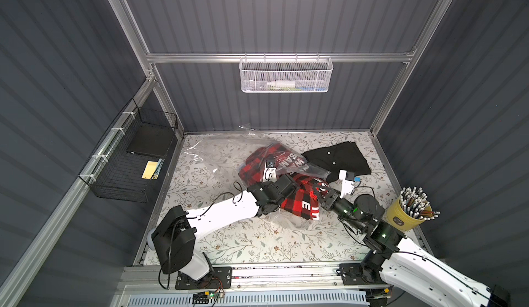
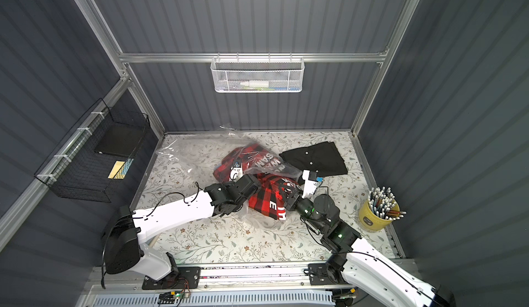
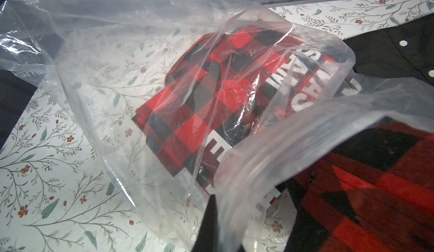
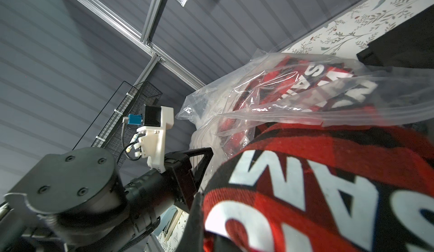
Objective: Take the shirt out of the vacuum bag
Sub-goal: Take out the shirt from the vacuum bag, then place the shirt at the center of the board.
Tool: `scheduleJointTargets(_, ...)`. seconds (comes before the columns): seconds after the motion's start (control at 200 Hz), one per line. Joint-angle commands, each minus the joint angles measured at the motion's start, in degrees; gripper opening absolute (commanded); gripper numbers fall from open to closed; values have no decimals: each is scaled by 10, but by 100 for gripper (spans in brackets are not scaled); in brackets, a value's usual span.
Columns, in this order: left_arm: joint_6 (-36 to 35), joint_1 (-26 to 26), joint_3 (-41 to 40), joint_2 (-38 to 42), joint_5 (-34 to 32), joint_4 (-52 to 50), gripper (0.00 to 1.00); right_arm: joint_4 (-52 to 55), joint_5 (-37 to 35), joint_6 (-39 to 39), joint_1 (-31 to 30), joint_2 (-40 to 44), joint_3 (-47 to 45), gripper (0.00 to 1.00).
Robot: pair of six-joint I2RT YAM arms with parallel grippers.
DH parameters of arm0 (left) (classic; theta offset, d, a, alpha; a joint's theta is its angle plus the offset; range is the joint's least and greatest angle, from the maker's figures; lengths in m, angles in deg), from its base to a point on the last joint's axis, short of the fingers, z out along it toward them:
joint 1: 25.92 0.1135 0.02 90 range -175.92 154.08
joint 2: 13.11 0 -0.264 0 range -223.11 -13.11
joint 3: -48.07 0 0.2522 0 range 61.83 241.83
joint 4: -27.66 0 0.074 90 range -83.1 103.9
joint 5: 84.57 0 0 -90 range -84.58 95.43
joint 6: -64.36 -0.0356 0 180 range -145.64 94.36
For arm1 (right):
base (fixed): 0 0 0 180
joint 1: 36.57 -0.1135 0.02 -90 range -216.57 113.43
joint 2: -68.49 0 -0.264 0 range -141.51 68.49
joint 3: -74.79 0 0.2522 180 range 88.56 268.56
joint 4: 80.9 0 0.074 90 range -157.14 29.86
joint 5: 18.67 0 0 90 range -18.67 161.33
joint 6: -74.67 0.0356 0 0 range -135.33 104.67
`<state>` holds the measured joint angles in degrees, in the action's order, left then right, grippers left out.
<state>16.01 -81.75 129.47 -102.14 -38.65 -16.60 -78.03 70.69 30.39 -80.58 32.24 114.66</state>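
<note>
Table (image 1: 229, 242): flowered cloth, both arms working over the middle.

Vacuum bag (image 1: 217, 154): clear, crumpled, sprawled from the far left corner to the centre, mouth facing the arms. Its zip edge (image 3: 305, 131) is raised off the cloth.

Shirts (image 1: 297, 204): red and black check with white lettering. There are two alike. The near one is bunched outside the mouth, and the far one (image 3: 187, 103) lies under the plastic.

Black shirt (image 1: 340, 156): flat on the cloth, touching the bag's far right side.

Left gripper (image 1: 290, 180): pressed together, apparently pinching the plastic at the mouth, though the tips are hidden in the folds.

Right gripper (image 1: 322, 192): pinching a raised fold of the checked cloth, just beside the left one.

Pencil cup (image 1: 406, 217): yellow, full, near the right arm's elbow.

Risks, as I judge them:
- Slick plastic may slip from the left pinch, and then the bag would trail along with the cloth.
- The folded far shirt may jam in the sagging mouth.
- The right arm holds only a fold, so a hard tug could lose it.
- A wide pull to the right could knock the cup over.
</note>
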Motion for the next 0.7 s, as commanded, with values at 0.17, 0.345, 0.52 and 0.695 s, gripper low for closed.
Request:
scheduleJointTargets(0.17,4,-2,-11,-7,0,-9,0,53,-19,-55,-3,43,102,0)
scheduleJointTargets(0.345,8,-2,-15,-3,-11,-20,0,76,-56,-83,-3,48,146,0)
scheduleJointTargets(0.52,10,-2,-30,9,-14,-27,0,121,-103,-136,-2,37,215,0)
scheduleJointTargets(0.695,14,-2,-38,19,-22,-36,0,153,-127,-171,10,7,278,0)
